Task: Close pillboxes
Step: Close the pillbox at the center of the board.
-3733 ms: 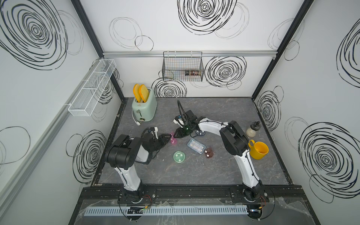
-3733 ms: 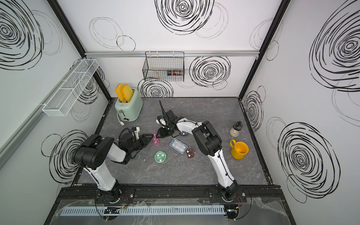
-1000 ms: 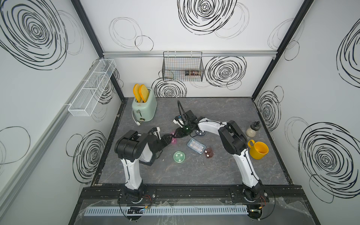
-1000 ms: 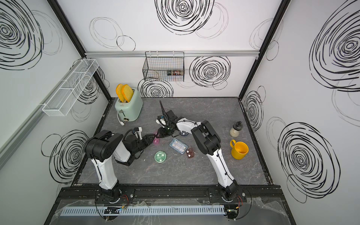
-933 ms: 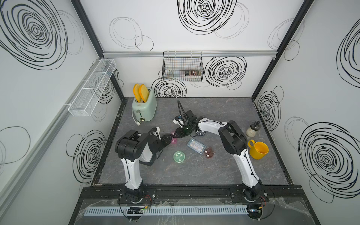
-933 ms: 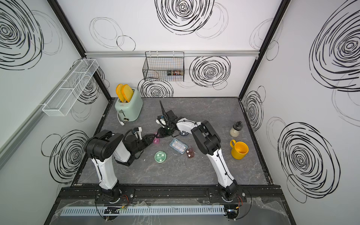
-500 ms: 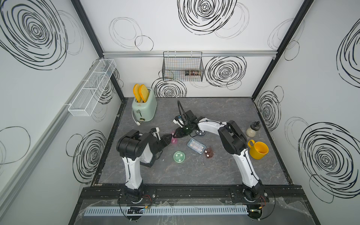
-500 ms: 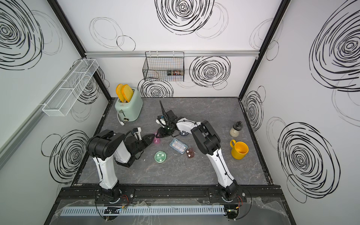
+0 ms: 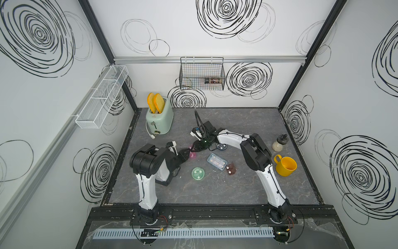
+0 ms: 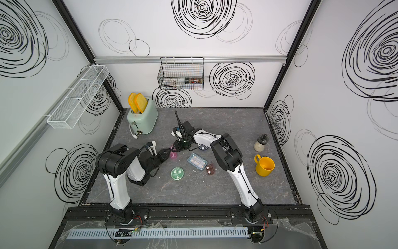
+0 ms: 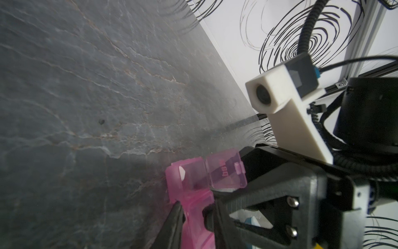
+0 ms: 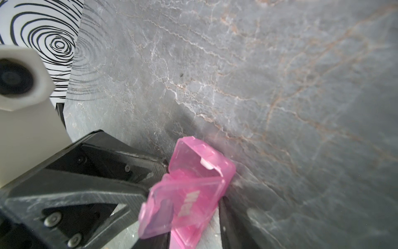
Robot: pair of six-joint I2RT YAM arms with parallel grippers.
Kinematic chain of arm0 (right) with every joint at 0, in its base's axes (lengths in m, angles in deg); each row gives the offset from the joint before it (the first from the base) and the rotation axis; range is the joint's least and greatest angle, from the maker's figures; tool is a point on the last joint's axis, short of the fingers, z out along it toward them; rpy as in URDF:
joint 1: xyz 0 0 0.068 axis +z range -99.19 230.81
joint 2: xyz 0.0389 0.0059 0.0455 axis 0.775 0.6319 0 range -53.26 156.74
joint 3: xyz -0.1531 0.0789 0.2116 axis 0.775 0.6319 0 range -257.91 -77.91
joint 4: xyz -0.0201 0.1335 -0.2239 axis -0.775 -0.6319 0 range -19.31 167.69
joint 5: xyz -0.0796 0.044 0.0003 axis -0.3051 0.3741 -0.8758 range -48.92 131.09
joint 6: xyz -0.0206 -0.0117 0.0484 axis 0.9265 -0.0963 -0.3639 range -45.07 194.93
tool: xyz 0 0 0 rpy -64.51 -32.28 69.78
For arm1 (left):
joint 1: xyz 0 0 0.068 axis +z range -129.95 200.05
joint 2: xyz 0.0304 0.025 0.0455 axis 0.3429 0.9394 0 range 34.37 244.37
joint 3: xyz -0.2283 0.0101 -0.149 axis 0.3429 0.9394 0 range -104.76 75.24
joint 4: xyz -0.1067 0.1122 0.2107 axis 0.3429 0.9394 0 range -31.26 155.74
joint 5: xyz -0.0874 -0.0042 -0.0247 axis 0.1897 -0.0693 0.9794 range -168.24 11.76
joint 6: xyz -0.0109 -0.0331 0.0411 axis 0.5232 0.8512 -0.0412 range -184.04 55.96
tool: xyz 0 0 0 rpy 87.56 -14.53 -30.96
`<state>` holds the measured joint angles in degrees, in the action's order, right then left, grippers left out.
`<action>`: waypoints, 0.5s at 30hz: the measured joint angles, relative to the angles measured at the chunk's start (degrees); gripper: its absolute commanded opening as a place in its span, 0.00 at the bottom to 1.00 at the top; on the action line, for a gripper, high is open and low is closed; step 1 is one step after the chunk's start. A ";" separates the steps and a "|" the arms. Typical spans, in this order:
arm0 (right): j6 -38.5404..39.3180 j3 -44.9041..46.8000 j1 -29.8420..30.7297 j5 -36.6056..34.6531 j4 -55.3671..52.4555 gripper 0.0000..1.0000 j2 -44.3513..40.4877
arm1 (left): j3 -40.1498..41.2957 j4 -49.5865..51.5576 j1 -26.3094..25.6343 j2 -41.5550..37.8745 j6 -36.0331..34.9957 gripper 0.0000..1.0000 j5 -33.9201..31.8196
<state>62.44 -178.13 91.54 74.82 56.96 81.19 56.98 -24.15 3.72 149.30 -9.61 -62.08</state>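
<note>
Pink pillbox [image 12: 193, 172] flap open; left gripper [image 11: 193, 209] pinches base, right gripper [image 9: 195, 148] at flap, grip unclear. Next: press shut.

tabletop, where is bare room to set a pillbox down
Bare: the front strip of the tabletop, nearer than the green round pillbox, and the back right corner behind the small bottle. Crowded: the middle, around the pink pillbox.
</note>
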 measured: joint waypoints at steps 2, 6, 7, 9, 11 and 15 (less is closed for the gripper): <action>0.20 -0.59 0.17 -0.72 -0.33 0.36 0.15 | 0.04 -0.02 -0.13 0.04 -0.02 0.29 -0.42; 0.50 -1.42 0.50 -2.01 -0.46 0.36 0.46 | 0.13 -0.15 -0.28 0.02 -0.09 0.29 -0.87; 0.55 -1.42 0.52 -2.14 -0.44 0.36 0.46 | 0.17 -0.35 -0.28 0.00 -0.07 0.29 -0.87; 0.48 -1.38 0.52 -2.14 -0.26 0.38 0.46 | 0.33 -0.85 -0.24 -0.09 -0.02 0.30 -0.79; 0.28 -0.94 0.52 -2.01 0.59 0.42 0.35 | 0.39 -1.03 0.07 -0.17 0.22 0.31 -0.22; -0.15 1.03 0.57 -1.60 3.26 0.44 -0.42 | 0.81 1.92 0.59 -2.36 0.39 0.36 2.23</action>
<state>62.28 -177.11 92.11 73.23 60.22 80.77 57.79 -22.23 4.31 146.94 -9.22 -59.85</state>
